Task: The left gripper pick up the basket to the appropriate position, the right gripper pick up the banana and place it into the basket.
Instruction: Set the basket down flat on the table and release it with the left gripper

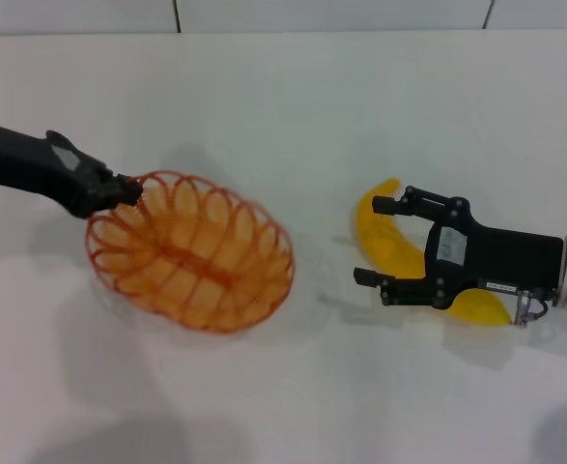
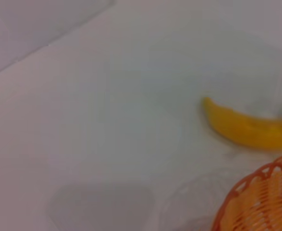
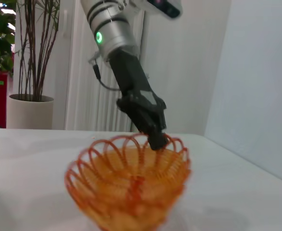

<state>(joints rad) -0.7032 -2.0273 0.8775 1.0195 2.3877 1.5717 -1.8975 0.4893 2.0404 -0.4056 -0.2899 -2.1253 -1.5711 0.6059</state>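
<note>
The orange wire basket (image 1: 191, 253) is at the left of the white table, tilted, with its back-left rim raised. My left gripper (image 1: 128, 190) is shut on that rim. It also shows in the right wrist view (image 3: 156, 138) clamped on the basket (image 3: 131, 185). The yellow banana (image 1: 387, 240) lies on the table to the right of the basket. My right gripper (image 1: 368, 242) is open, with both fingers above the banana, apart from it. The left wrist view shows the banana (image 2: 246, 127) and a part of the basket (image 2: 263, 202).
The white table (image 1: 293, 106) reaches a wall at the back. There is bare table between the basket and the banana. The right wrist view shows a potted plant (image 3: 30, 72) and a radiator behind the table.
</note>
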